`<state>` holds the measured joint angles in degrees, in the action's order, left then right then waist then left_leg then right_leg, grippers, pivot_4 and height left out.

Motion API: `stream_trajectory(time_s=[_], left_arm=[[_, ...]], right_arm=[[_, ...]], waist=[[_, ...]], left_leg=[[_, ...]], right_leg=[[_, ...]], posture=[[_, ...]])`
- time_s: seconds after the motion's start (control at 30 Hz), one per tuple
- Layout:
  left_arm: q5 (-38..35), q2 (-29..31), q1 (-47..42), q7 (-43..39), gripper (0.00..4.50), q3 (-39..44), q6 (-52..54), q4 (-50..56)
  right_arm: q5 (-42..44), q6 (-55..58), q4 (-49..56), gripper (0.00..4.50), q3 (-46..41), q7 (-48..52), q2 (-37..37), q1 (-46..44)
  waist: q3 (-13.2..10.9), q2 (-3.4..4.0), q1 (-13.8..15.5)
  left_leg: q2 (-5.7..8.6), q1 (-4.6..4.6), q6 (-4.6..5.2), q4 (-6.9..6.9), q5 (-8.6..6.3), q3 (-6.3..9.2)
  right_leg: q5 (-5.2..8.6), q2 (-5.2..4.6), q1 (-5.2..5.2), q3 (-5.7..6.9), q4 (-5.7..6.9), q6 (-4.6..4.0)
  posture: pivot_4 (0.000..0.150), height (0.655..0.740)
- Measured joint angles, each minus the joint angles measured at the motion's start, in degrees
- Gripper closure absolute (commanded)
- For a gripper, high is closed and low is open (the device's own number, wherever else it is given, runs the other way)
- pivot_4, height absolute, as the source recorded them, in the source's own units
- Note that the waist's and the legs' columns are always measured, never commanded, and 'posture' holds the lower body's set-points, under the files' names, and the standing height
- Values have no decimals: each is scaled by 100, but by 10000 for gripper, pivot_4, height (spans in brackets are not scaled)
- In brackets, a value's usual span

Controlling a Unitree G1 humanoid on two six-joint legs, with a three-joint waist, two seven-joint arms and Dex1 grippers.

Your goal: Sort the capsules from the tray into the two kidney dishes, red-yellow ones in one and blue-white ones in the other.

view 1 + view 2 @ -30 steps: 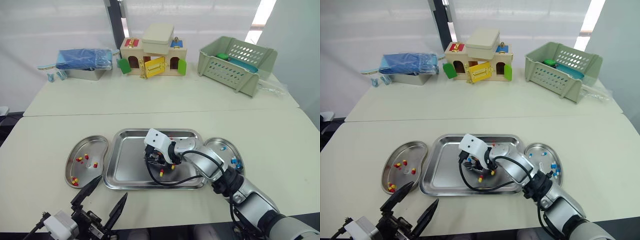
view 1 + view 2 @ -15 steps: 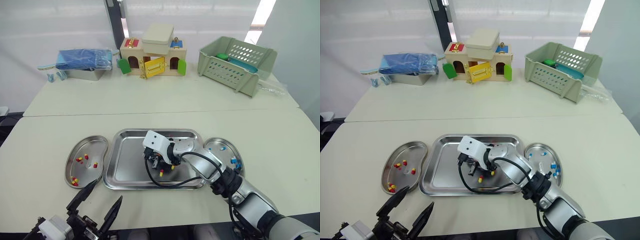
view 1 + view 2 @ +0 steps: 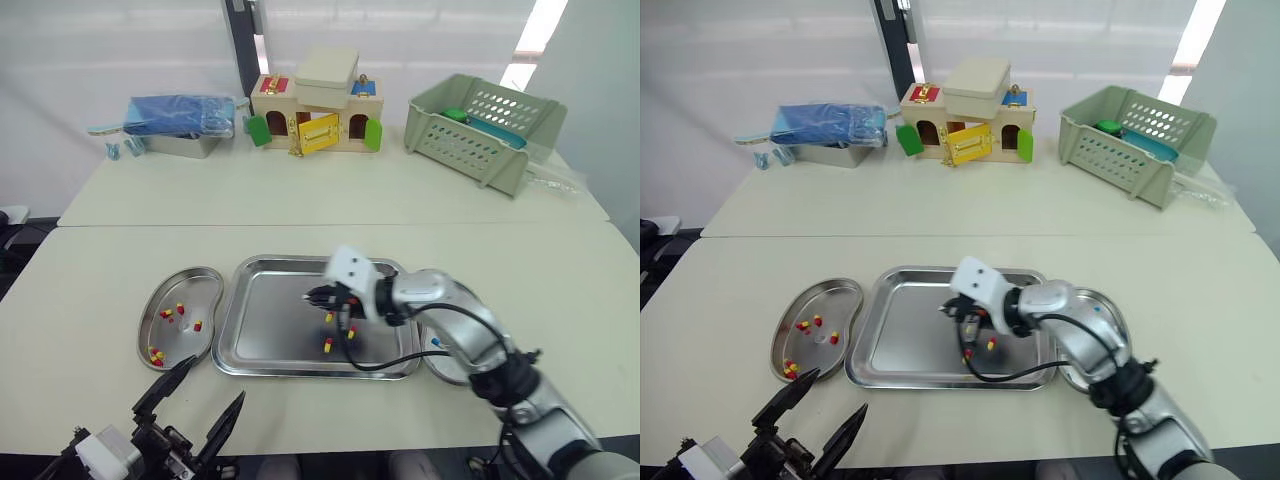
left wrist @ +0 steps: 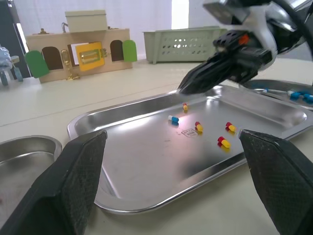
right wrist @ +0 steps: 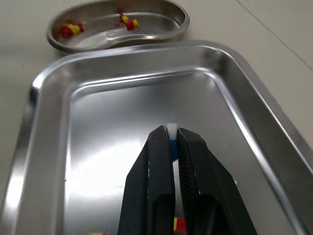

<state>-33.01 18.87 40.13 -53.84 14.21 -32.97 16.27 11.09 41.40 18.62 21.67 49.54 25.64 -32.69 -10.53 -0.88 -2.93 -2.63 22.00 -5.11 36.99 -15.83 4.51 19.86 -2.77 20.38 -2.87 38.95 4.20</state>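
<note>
- While the right fingers (image 5: 156, 166) hang a little above the floor of the tray (image 3: 270, 330), they are pressed almost together, with only a thin slit between them.
- A blue-white capsule (image 5: 171, 142) shows in that slit at the very tips. I cannot tell whether it is pinched there or is lying on the tray and seen through the gap.
- Seen from the side, one blue-white capsule lies flat on the tray just below those tips, apart from them.
- A few red-yellow capsules (image 4: 223, 142) lie loose on the tray floor under the right fingers, back from the tips toward the wrist.
- The left dish (image 3: 205, 290) sits beyond the right fingertips, past the tray's rim and just beside it. It holds several red-yellow capsules.
- The right dish (image 4: 266, 84) sits behind the right fingers, partly under that arm, against the tray's other end. It holds a few blue-white capsules.
- The left fingers (image 4: 73, 181) are spread wide and hold nothing, low over the near edge of the tabletop (image 3: 560, 290).
- The tray lies straight ahead of the left fingers, and the left dish is just beside one of them.
- Far beyond both sets of fingers stand a toy house (image 3: 312, 112), a green basket (image 3: 485, 130) and a metal box (image 3: 180, 145) topped with a blue bundle.
</note>
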Motion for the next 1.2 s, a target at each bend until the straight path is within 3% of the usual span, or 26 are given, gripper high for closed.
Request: stream_trajectory(time_s=[0.27, 0.6, 0.83, 1.2], left_arm=[[-231, 515, -159, -1127, 0, -106, -283, -153], [-546, 940, -705, -2322, 0, -393, -279, -556], [-652, 1032, -994, -2501, 0, -414, -3, -603], [-734, 1046, -1053, -2739, 0, -414, 162, -603]], right_arm=[[1027, -127, 903, 44873, -1365, 953, 1517, 964], [1267, -768, 682, 44873, -2961, 1515, 2889, 2484], [1259, -1099, 317, 44873, -3524, 1687, 3222, 3119], [1151, -1458, 128, 44873, -3574, 1655, 3318, 3208]], waist=[[-2, 1, 34], [-2, -1, 121], [-2, 1, 101], [-2, 0, 111]], left_leg=[[-2, -6, 0, 0, 0, 4], [-3, -12, 0, 1, 0, 3], [-4, -16, 0, 1, 0, 3], [-4, -16, -1, 2, 1, 3]], right_leg=[[3, 4, -12, 8, -3, -6], [3, 5, -20, 12, -1, -6], [3, 6, -23, 9, -1, -6], [3, 6, -26, 10, -1, -6]], posture=[[1500, 7400], [1500, 7400], [1500, 7400], [1500, 7400]])
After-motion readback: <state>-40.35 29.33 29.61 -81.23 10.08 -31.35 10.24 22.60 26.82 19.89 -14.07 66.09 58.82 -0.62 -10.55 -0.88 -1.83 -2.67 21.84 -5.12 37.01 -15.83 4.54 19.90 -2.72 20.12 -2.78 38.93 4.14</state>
